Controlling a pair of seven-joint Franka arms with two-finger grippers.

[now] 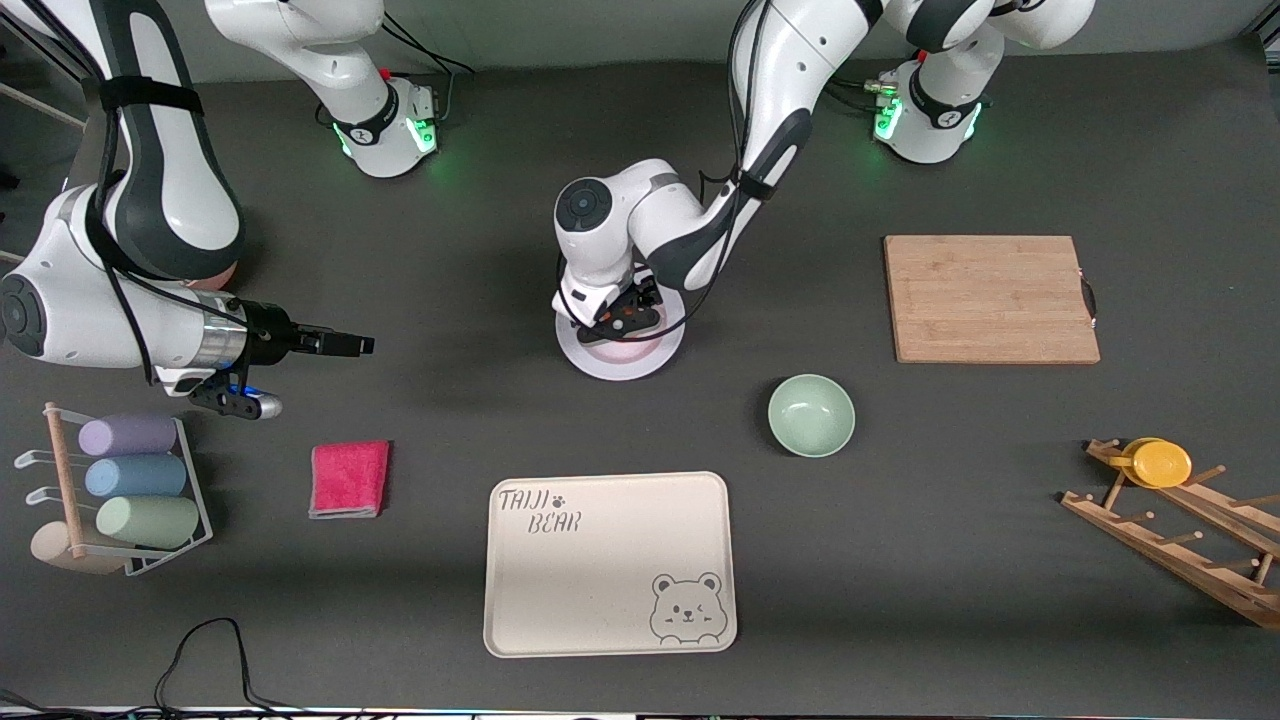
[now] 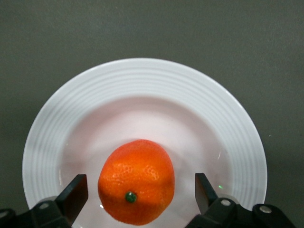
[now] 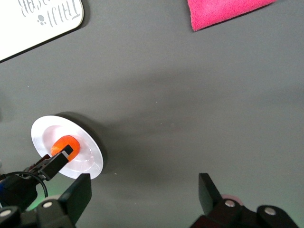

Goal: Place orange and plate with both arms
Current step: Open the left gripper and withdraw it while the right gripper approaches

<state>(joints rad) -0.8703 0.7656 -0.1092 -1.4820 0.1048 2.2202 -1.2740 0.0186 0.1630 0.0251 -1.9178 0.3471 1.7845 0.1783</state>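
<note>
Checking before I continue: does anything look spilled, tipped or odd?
Nothing stands out. The small bright orange sits upright on the round white plate, between the left gripper's open fingers; the right gripper waits open above bare table.

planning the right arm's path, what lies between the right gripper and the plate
Only bare dark table: the front view shows nothing between the right gripper, which hangs open, and the plate holding the orange.
</note>
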